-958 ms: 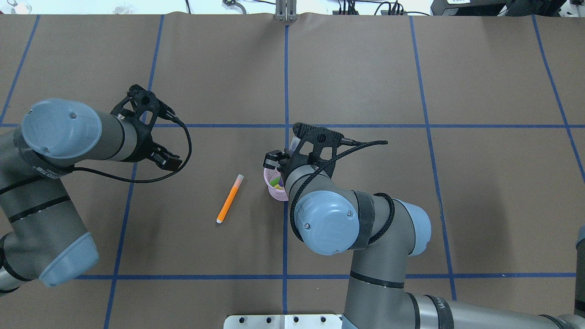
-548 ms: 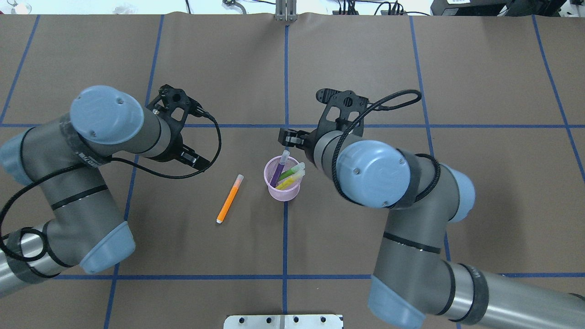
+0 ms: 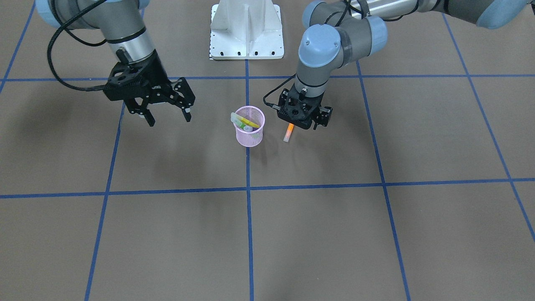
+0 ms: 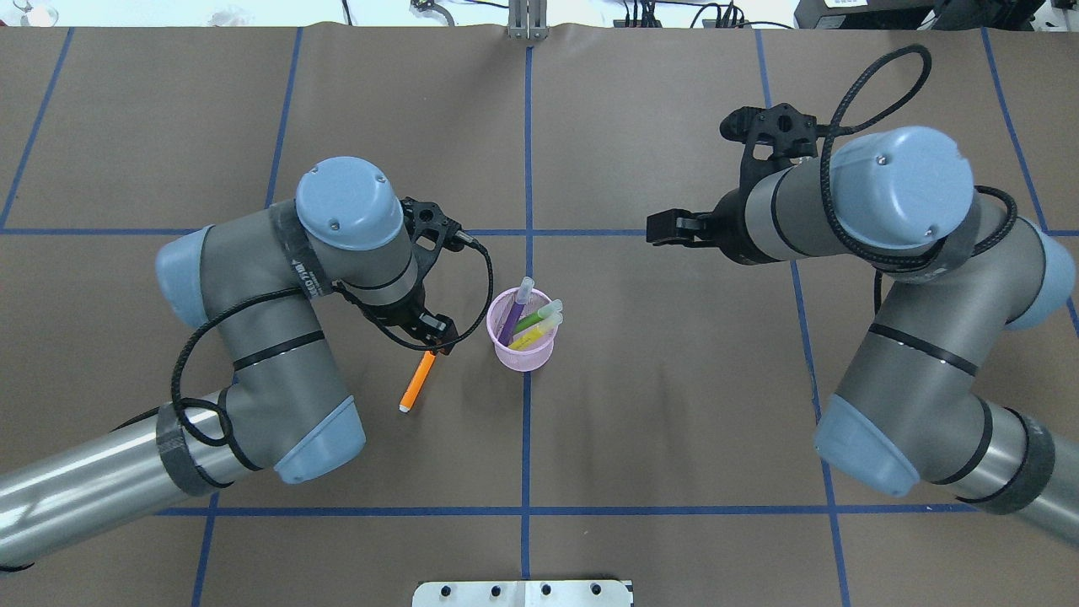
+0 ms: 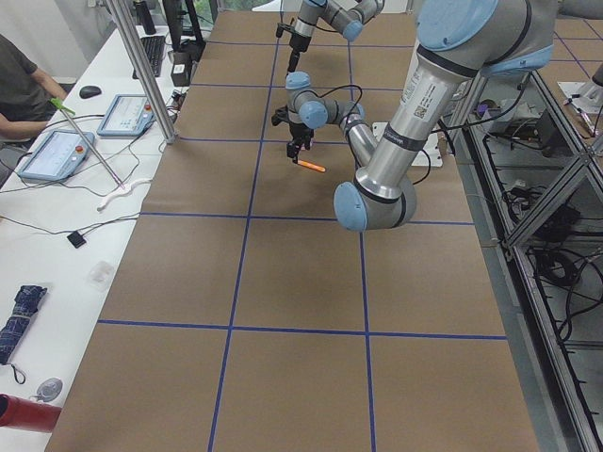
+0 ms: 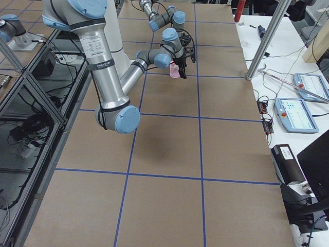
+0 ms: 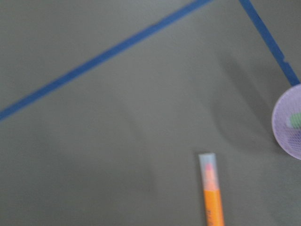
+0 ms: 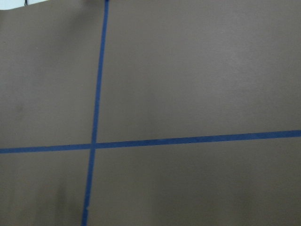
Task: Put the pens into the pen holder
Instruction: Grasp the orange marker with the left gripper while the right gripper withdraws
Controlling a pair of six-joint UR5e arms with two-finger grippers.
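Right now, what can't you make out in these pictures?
Orange pen: cap end hidden under the left hand overhead; tail cut off at the left wrist view's bottom edge.
Pen holder: cut by that view's right edge.

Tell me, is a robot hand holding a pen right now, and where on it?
No, nothing is held. The orange pen lies on the table, the left gripper hovering over its cap end. The right gripper is open and empty.
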